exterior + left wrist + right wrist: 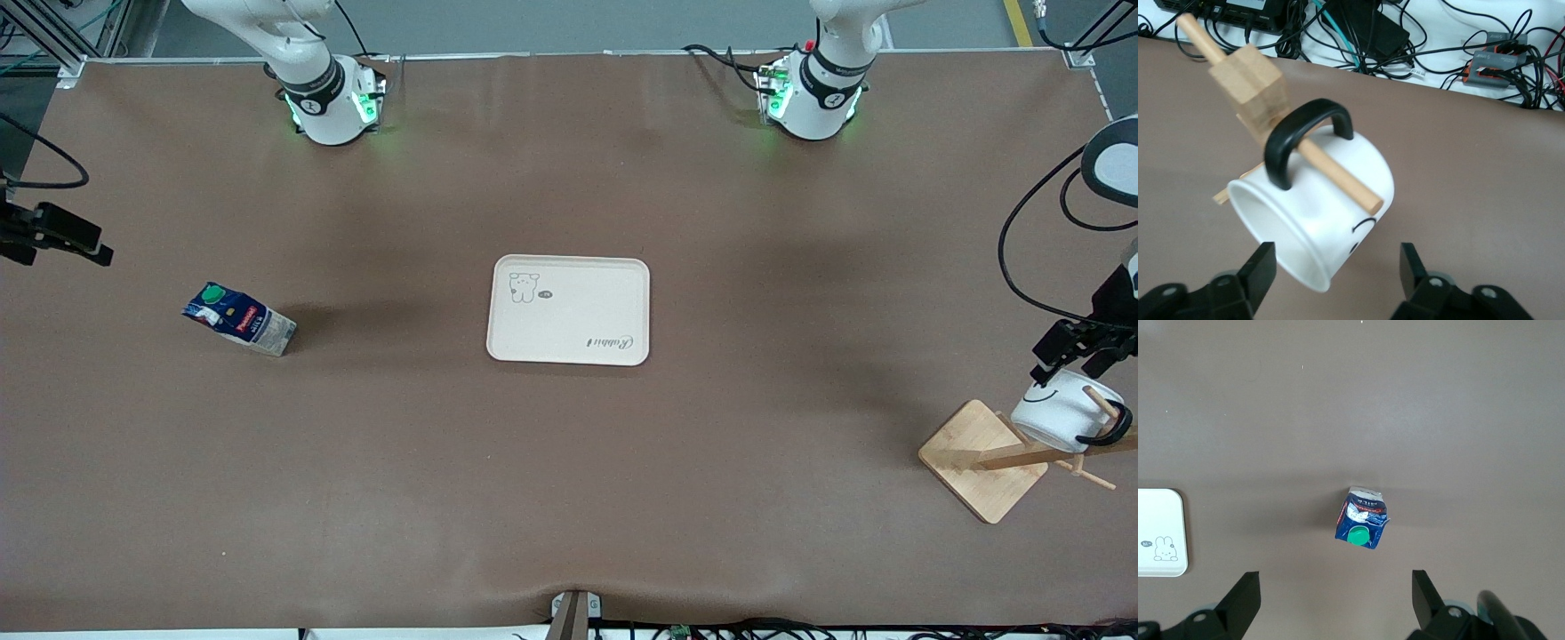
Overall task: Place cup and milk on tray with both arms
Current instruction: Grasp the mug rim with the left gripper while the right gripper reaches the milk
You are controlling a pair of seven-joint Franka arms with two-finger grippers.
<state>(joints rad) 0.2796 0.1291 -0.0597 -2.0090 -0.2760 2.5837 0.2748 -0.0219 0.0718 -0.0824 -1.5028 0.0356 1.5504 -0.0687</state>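
Two arms: both at work, neither waiting.
Left gripper (1080,356): at the mug rack (987,458) near the left arm's end of the surface (569,498), its jaws spread wide with nothing between them.
Cup (1318,213): one, hanging by its black handle (1301,137) on a wooden peg (1338,173) of the rack, tilted with its mouth toward the jaws; it sits just ahead of the two fingertips (1261,263) and roughly between their lines, not touched by either. Hung like that, it likely has to be gripped by the wall and slid off along the peg, not lifted straight.
Right gripper (1331,600): up in the air over the milk (1361,520), jaws open and empty; in the front view only a dark part of it shows at the edge.
Milk position: one carton, standing a little askew on the surface, well below the jaws and close to centred between them, green cap (1356,535) up. The centring looks like a line-up for a straight descent.
Tray (569,309): one, bare, mid-surface between the two arms, well apart from both sets of jaws.
Count: one cup, one milk, one tray, one rack; nothing placed yet.
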